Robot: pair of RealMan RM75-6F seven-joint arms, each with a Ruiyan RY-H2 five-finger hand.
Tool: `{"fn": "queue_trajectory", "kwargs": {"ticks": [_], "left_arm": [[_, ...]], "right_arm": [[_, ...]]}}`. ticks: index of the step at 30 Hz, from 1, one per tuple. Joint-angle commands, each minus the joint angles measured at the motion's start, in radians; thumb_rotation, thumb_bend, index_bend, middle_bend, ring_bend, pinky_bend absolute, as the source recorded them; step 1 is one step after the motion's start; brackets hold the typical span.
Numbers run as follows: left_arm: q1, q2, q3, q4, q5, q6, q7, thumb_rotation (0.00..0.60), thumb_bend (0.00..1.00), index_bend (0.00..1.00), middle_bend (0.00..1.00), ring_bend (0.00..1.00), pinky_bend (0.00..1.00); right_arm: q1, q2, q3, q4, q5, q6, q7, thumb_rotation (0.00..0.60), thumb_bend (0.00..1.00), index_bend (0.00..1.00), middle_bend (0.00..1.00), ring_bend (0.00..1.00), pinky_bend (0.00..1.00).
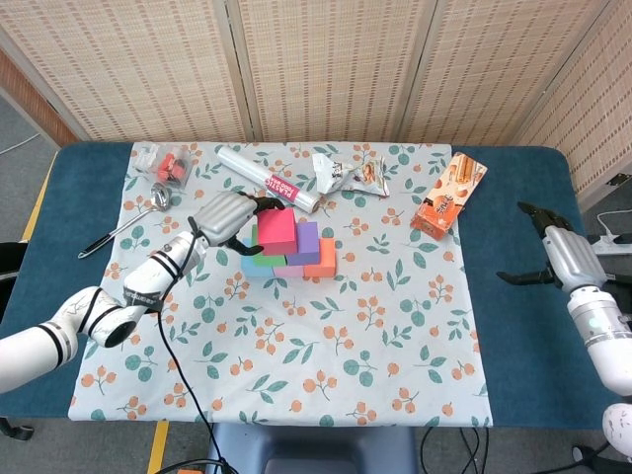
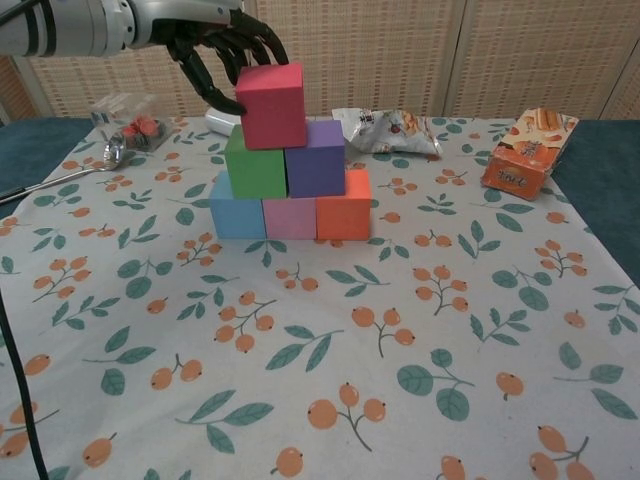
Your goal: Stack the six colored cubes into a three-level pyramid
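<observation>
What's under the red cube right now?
The red cube rests on the green cube and the purple cube, mostly over the green. Its underside is hidden. The left hand holds it from the left.

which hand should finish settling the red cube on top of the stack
Left. The left hand is already at the red cube, fingers around its back, atop the green cube and purple cube. The right hand hangs off the cloth at the table's right side.
</observation>
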Motion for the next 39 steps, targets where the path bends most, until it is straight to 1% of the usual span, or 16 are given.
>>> {"fn": "queue_trajectory", "kwargs": {"ticks": [1,19,29,39], "left_arm": [[-0.003,-0.004,0.003,0.003,-0.007,-0.003,0.009,0.6,0.32,0.37,0.37,0.29,0.29],[-0.013,0.002,-0.001,-0.009,-0.036,-0.003,0.038,0.6,0.32,0.36,0.36,0.28,0.29],[-0.035,-0.002,-0.009,-0.022,-0.077,-0.026,0.092,0.6,0.32,0.36,0.36,0.28,0.29],[-0.037,-0.007,-0.008,-0.024,-0.124,-0.035,0.138,0.6,0.32,0.35,0.35,0.27,0.28]], "right_arm": [[0.0,0.001,0.0,0.0,-0.001,-0.001,0.001,0.6,0.07,0.0,0.19,0.0,0.05],[-0.002,-0.001,-0.001,0.008,0.0,-0.003,0.006,0.6,0.07,0.0,0.19,0.0,0.05],[-0.009,0.001,-0.003,0.018,-0.01,-0.003,0.021,0.6,0.07,0.0,0.19,0.0,0.05],[-0.013,0.0,-0.002,0.03,-0.021,-0.006,0.038,0.6,0.07,0.0,0.19,0.0,0.05]]}}
